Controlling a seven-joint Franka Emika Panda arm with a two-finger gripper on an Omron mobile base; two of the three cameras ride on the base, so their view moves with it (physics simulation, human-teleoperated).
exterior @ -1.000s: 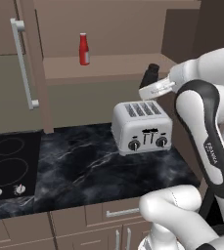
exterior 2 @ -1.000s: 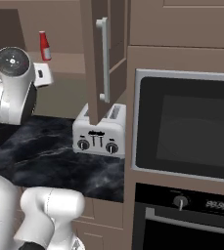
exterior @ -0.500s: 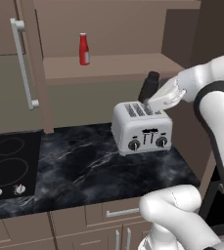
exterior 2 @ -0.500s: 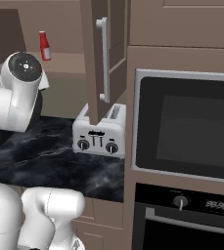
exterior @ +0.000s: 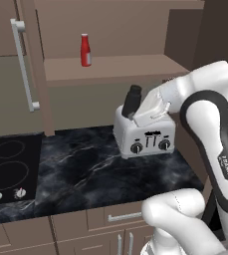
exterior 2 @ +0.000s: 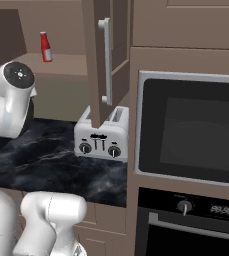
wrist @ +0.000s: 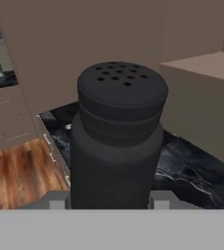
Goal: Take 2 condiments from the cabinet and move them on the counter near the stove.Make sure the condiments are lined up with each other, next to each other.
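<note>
A small dark grey-black shaker [exterior: 132, 101] hangs tilted in the air just above the left end of the silver toaster [exterior: 145, 137], with my gripper [exterior: 135, 111] shut on it. In the hand view the shaker [wrist: 116, 141] stands close up with its perforated lid showing, between the fingers of my gripper [wrist: 108, 202]. The slim red bottle [exterior: 85, 50] stands upright on the shelf of the open cabinet [exterior: 120, 64], far left of the hand, and the red bottle [exterior 2: 46, 47] shows again from the right. The stove [exterior: 6, 169] lies at the left end of the black marble counter [exterior: 80, 169].
The cabinet's open left door with its long silver handle [exterior: 26, 64] hangs above the stove. Another open door [exterior 2: 98, 60] hangs over the toaster [exterior 2: 103, 137]. A built-in oven column [exterior 2: 191, 135] closes off the counter's right end. Drawers sit below the counter.
My arm has swung left and downward with the shaker held, from beside the cabinet's right side to just over the toaster. The red bottle has stayed put.
</note>
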